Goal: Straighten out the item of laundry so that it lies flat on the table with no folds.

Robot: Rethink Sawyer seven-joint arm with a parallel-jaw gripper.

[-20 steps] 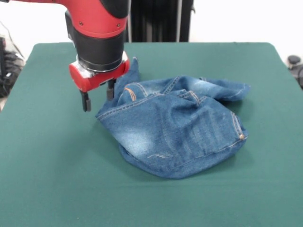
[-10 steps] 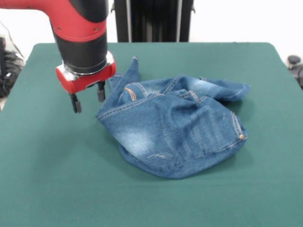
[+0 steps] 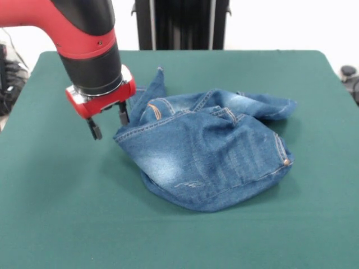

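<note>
Front view. The claw [image 3: 110, 124], carried on a red collar below the black wrist of the red arm [image 3: 84, 39], hangs released: its two dark fingers [image 3: 95, 130] stand apart with bare felt showing between them, and nothing is held. The finger on the picture's right sits just beside the nearest edge of the jeans [image 3: 210, 154], close to the stitched hem that runs toward the picture's right from the claw; whether it touches the cloth cannot be told. Above and just to the right of the claw a pointed corner of denim sticks upward. From the claw rightward the garment lies as a crumpled heap, doubled over on itself, with a faded whitish patch below and to the right of the claw, tan stitching along the seams, and a copper rivet [image 3: 286, 162] on the heap's far side. A twisted band of denim reaches away to the right, well apart from the claw. The green table [image 3: 56, 213] spreads bare to the claw's left and below it, and carries the whole heap near its middle.
</note>
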